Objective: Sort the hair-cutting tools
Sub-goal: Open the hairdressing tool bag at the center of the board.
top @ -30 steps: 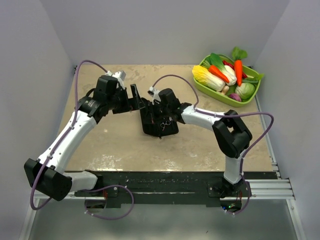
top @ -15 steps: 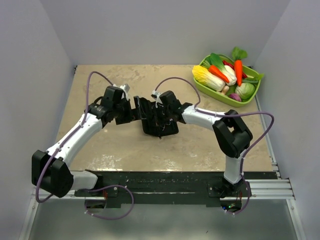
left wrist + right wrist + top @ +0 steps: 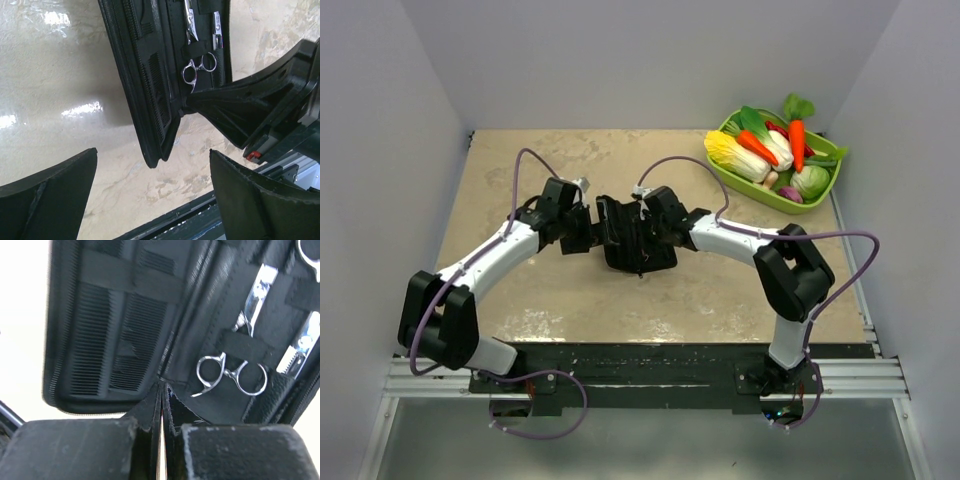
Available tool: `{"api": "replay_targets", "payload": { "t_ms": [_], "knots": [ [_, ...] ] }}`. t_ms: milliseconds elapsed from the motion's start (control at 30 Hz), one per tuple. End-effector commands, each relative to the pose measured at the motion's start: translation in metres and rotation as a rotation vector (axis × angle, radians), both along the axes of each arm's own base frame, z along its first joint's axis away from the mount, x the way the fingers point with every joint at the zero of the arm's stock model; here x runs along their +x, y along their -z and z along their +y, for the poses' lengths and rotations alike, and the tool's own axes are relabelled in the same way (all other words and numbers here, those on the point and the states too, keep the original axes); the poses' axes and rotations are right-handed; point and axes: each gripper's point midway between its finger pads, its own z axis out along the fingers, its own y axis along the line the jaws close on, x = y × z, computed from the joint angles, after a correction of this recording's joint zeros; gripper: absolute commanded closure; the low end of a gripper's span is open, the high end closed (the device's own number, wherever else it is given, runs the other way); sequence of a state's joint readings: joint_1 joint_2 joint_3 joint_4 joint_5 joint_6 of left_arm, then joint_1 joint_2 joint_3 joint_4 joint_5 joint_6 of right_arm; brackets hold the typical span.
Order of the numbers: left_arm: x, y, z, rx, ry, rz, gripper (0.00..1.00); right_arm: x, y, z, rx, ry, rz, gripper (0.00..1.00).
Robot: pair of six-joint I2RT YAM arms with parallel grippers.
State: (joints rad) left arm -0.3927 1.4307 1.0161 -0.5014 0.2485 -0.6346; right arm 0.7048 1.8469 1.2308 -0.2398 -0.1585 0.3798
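Left pincer [image 3: 588, 232] advanced to case [image 3: 640, 256]; wrist views reveal scissors [image 3: 254, 291], combs [image 3: 95, 340].

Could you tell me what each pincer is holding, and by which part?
Left pincer open, holding nothing. Right pincer shut at the fold of the case; a pinch cannot be told.

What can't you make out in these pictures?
- Top view: contents of the case too small to tell apart.
- Left wrist view: ring-handled scissors and toothed scissors run off the top edge.
- Right wrist view: toothed scissors cut by the right edge; unclear whether the right claw pinches the case.
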Motion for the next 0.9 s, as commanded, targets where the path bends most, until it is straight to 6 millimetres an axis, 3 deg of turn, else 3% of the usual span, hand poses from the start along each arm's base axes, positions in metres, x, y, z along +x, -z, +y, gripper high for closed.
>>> {"api": "replay_targets", "payload": {
  "t_ms": [0, 233, 467, 633, 667, 767, 867],
  "knots": [
    [0.012, 0.004, -0.005, -0.011, 0.018, -0.041, 0.03, 0.002, 0.013, -0.005, -0.029, 0.008, -0.007, 1.00],
    [0.022, 0.023, -0.005, 0.031, 0.025, -0.043, 0.04, 0.002, 0.019, -0.002, -0.025, -0.002, 0.003, 1.00],
    [0.033, 0.042, -0.010, 0.051, 0.035, -0.052, 0.14, 0.000, 0.022, -0.002, -0.020, -0.010, 0.009, 1.00],
    [0.042, 0.044, -0.013, 0.044, 0.029, -0.083, 0.23, -0.002, 0.022, -0.002, -0.016, -0.015, 0.010, 1.00],
    [0.043, 0.043, -0.014, 0.043, 0.030, -0.091, 0.27, -0.003, 0.023, -0.002, -0.017, -0.016, 0.013, 1.00],
    [0.048, 0.038, -0.017, 0.029, 0.023, -0.122, 0.59, -0.005, 0.024, -0.001, -0.012, -0.025, 0.016, 1.00],
    [0.052, 0.034, -0.020, 0.019, 0.023, -0.135, 0.68, -0.006, 0.024, -0.001, -0.006, -0.028, 0.015, 1.00]
  ]
}}
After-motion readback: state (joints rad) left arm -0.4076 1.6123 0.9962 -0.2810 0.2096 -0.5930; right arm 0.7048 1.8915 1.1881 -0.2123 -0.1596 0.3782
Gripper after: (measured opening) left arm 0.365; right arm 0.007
